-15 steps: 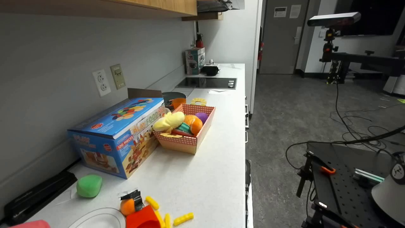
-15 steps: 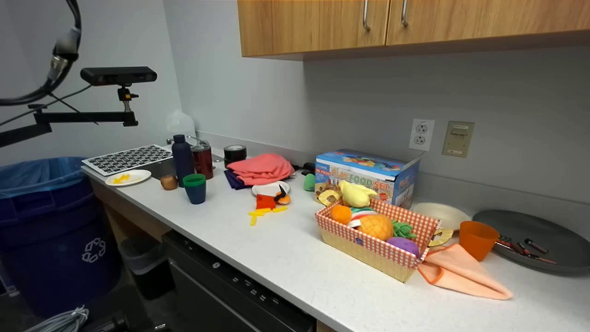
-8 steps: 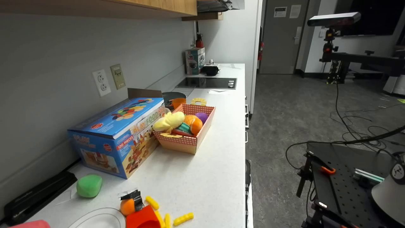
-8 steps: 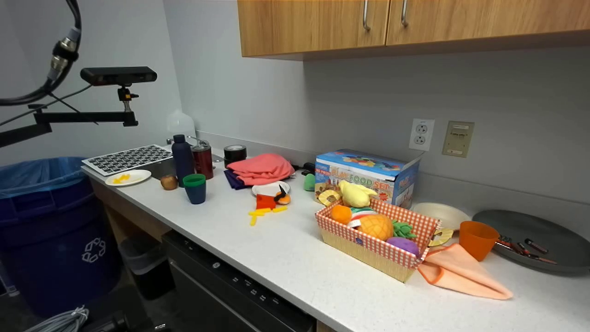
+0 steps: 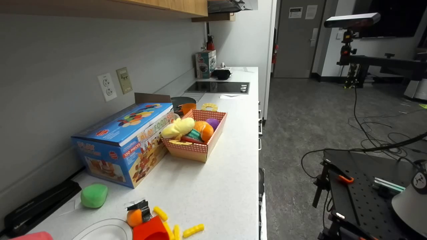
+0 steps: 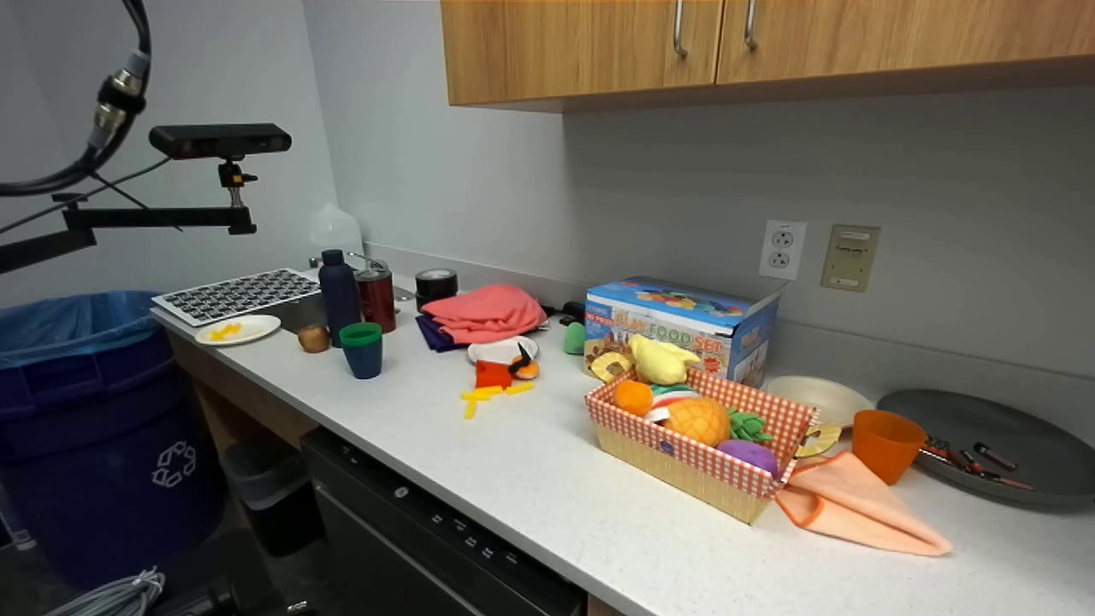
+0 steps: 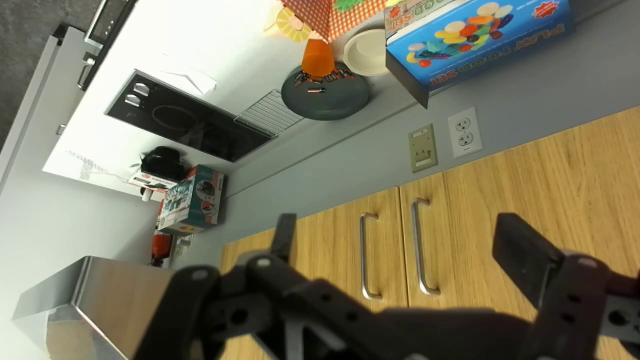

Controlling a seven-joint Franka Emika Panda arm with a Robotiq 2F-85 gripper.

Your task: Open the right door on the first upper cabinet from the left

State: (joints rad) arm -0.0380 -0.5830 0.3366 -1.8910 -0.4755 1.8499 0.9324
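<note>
Light-brown wood: the right door (image 6: pixel 907 38) of the first upper cabinet (image 6: pixel 770 91) lies flush with the left door (image 6: pixel 582 51), high above the white surface (image 6: pixel 530 462), in an exterior view. In the wrist view the pincer (image 7: pixel 397 227) is released, its fingers (image 7: pixel 522 255) spread wide; two metal handles (image 7: pixel 419 245) show between them, their distance hard to judge.

The flat, tan, wood-grained right door (image 6: pixel 907 38) of the light-brown wooden wall cupboard (image 6: pixel 590 51) is closed, upright and flush with the front. A slim silver-metal bar handle (image 6: pixel 749 24) is mounted vertically near its lower left corner, beside a thin straight seam. In both exterior views the cupboard hangs high, cut off by the top edge, its long, straight underside showing.
</note>
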